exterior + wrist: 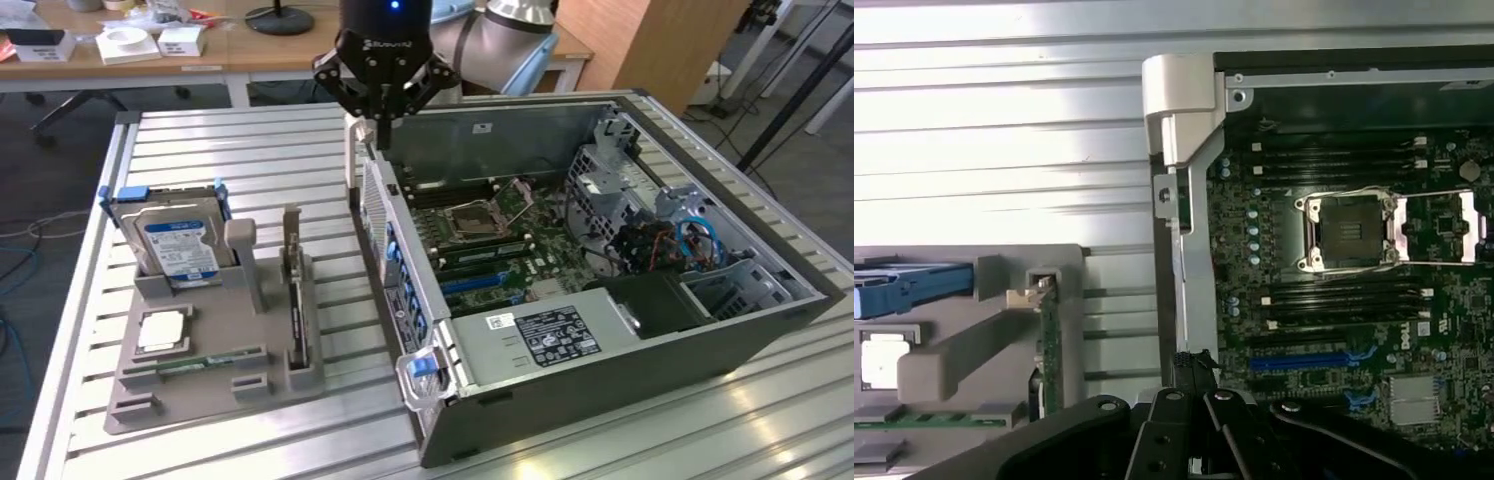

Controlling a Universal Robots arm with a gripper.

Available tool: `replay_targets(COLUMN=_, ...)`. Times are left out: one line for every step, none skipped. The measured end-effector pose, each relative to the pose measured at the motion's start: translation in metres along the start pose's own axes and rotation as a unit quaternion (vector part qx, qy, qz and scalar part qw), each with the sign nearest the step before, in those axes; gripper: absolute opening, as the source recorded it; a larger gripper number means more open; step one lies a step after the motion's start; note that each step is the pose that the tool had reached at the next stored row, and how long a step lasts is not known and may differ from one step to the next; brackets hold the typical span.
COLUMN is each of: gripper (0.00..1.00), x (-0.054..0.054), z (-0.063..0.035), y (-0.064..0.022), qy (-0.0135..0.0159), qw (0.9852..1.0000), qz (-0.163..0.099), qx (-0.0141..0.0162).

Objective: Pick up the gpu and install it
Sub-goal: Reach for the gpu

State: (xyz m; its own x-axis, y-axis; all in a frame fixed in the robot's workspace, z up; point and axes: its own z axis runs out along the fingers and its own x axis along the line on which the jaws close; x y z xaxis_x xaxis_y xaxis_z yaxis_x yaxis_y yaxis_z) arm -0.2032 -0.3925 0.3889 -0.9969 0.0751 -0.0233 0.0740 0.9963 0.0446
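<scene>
My gripper (383, 128), upper centre, is closed and empty. The gpu (295, 290), lower left, looks light, stiff and fragile; I'd pinch its top edge.

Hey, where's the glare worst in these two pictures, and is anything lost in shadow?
Wrist view: the table slats wash out nearly white. Exterior view: milder sheen on the slats at its lower right; the case back wall sits in shade, though the motherboard is readable.

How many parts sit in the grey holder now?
4: hard drive at the far end, processor chip nearer the camera, memory stick nearer still, gpu upright on the exterior view's right side. More may be hidden.
</scene>
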Motion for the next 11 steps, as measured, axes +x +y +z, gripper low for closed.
replay_targets(gripper=0.1, x=0.003, z=0.0002, y=0.0002, qy=0.0, qw=1.0, qz=0.0, qx=0.0)
replay_targets(gripper=0.1, x=0.006, z=0.0003, y=0.0003, qy=0.0, qw=1.0, qz=0.0, qx=0.0)
replay_targets(gripper=0.1, x=0.009, z=0.0004, y=0.0005, qy=0.0, qw=1.0, qz=0.0, qx=0.0001)
replay_targets(gripper=0.1, x=0.012, z=0.0006, y=0.0005, qy=0.0, qw=1.0, qz=0.0, qx=0.0001)
replay_targets(gripper=0.1, x=0.014, z=0.0008, y=0.0005, qy=0.0, qw=1.0, qz=0.0, qx=0.0001)
replay_targets(gripper=0.1, x=0.017, z=0.001, y=0.0006, qy=0.0001, qw=1.0, qz=0.0, qx=0.0002)
replay_targets(gripper=0.1, x=0.019, z=0.0013, y=0.0007, qy=0.0001, qw=1.0, qz=0.0, qx=0.0002)
replay_targets(gripper=0.1, x=0.022, z=0.0015, y=0.0007, qy=0.0003, qw=1.0, qz=0.0, qx=0.0002)
replay_targets(gripper=0.1, x=0.024, z=0.0018, y=0.0008, qy=0.0004, qw=1.0, qz=0.0, qx=0.0003)
replay_targets(gripper=0.1, x=0.026, z=0.0021, y=0.0008, qy=0.0005, qw=1.0, qz=0.0, qx=0.0003)
replay_targets(gripper=0.1, x=0.029, z=0.0024, y=0.001, qy=0.0006, qw=1.0, qz=0.0, qx=0.0004)
